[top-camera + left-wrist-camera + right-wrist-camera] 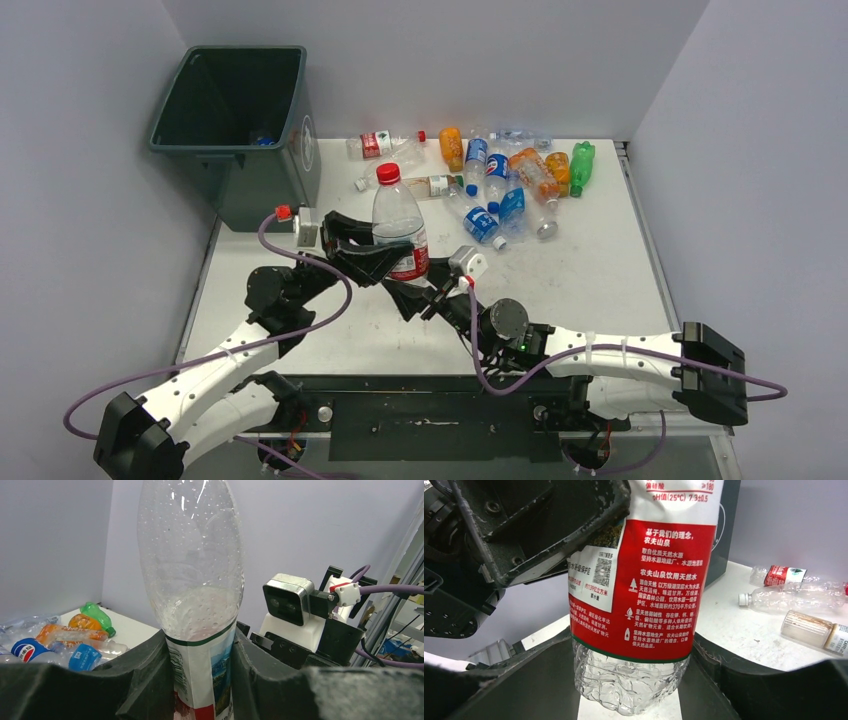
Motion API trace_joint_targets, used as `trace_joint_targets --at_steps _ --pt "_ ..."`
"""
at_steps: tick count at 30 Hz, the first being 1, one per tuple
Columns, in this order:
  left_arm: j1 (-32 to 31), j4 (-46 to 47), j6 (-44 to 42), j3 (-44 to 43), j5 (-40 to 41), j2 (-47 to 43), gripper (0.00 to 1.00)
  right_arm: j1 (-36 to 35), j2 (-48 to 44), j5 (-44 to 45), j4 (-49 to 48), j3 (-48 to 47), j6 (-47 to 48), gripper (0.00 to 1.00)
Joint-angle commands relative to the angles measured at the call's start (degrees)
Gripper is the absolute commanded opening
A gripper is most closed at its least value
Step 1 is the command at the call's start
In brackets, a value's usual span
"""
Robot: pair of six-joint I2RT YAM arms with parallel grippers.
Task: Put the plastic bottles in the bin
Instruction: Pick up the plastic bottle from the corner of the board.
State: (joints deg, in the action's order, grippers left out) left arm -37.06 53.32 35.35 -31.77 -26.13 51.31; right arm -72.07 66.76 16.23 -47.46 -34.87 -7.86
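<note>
Two arms meet at one bottle (398, 215) near the middle of the desk (590, 280). My left arm (225, 355) reaches forward from the near-left corner and bends right at the wrist. My left jaws pinch the bottle at its red label, one on each side, and hold it upright with the red cap on top. My right arm (600, 355) lies low along the near edge and reaches left, with its wrist below the left one. My right jaws stand on either side of the bottle's ribbed base, just below the label. They press it. Remaining bottles (510, 180) lie in a heap at the far edge of the desk. The bin (170, 125) stands at the far-left corner, left of that heap and beyond the held bottle.
</note>
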Motion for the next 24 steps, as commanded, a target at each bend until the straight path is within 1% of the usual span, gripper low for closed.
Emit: trace_joint_targets --at_steps 1,4,5,6,7,9,12,13,15,17,19,22,24 --pt "-1.0 -1.1 -0.4 -1.8 -2.8 -0.2 0.47 0.8 -3.0 -0.5 -0.4 -3.5 3.1 0.35" --pt "-1.1 -1.3 -1.1 -1.6 -2.7 -0.9 0.82 0.6 -5.5 -2.3 3.2 -2.8 5.5 0.29" --pt "-1.1 -1.4 -1.7 -1.4 -2.4 -1.3 0.9 0.5 -6.4 -2.1 4.4 -2.4 6.5 0.26" --pt "-1.1 -1.6 -2.2 -1.1 -2.0 -1.9 0.95 0.4 -7.5 -1.8 5.6 -1.8 7.3 0.24" --pt "-1.1 -1.6 -2.7 -0.8 -1.4 -2.8 0.97 0.3 -9.0 -1.6 7.1 -1.3 8.8 0.22" --pt "-1.1 -2.3 -4.0 -0.5 0.0 -4.2 0.98 0.2 -11.6 -1.5 9.5 -0.1 11.2 0.19" --pt "-0.6 -5.2 -5.8 -1.2 2.7 -6.8 0.96 -0.1 -15.0 -0.8 14.1 1.2 14.3 0.17" --pt "0.0 -6.8 -5.8 -1.9 3.9 -7.7 0.96 -0.4 -16.0 -0.3 15.2 1.5 15.3 0.17" --pt "2.3 -8.7 -3.0 -4.1 5.4 -8.4 0.96 -1.0 -17.5 0.8 17.0 1.9 16.7 0.16" --pt "5.6 -10.1 1.7 -8.6 3.3 -7.5 0.96 -1.4 -18.3 1.7 17.7 2.2 17.6 0.15" --pt "8.0 -13.4 6.5 -14.9 -0.4 -4.9 0.96 -2.0 -18.2 2.7 18.2 2.2 17.7 0.14" --pt "8.3 -18.7 8.9 -23.4 -5.4 -0.2 0.96 -2.9 -17.5 3.2 17.4 2.5 17.6 0.13" --pt "8.2 -18.0 10.0 -25.5 -6.8 1.8 0.96 -3.1 -17.1 3.3 16.9 2.7 17.6 0.12"
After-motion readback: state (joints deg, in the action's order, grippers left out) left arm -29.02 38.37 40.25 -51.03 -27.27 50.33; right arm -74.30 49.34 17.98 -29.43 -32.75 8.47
